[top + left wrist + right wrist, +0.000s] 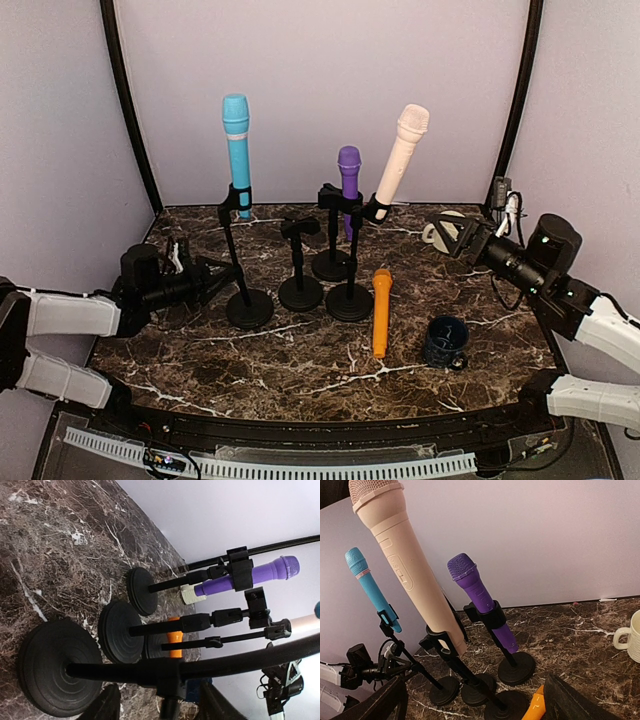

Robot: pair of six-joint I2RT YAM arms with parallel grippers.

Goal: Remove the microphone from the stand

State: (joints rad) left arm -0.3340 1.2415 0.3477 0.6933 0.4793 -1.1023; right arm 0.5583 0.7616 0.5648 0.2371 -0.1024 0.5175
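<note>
Left gripper: unclenched; fingers parted to either side of the low pole of the leftmost stand, at 9 o'clock of its base; touch on the pole could not be told.
Right gripper: spread wide, grasped nothing; faced 9 o'clock toward the cluster of stands, well apart from them.
Blue microphone: sat in the leftmost stand's clip, at 10 o'clock on the table; long axis near vertical, head up.
Empty stand: stood just at 3 o'clock of the leftmost stand; clip bare.
Purple microphone: sat in the clip of the rear stand, at 12 o'clock of the cluster; upright, head up, tail poking below the clip.
Cream microphone: clipped near its tail in the front stand; long axis leaned, head up and toward 1 o'clock.
Orange microphone: lay flat on the table, out of any stand, just at 3 o'clock of the front stand's base; long axis ran 12 to 6 o'clock, wider end at 12.
Dark blue mug: stood upright near the orange microphone, at its 3 o'clock; inside too dark to tell contents.
White mug: sat at the table's 1 o'clock corner; mostly hidden behind the right gripper from above, cut off by the frame edge in the right wrist view; inside not seen.
Hard to make out: in the left wrist view, stand bases overlapped, orange microphone showed only as a patch behind them, cream microphone cut off at the edge.
</note>
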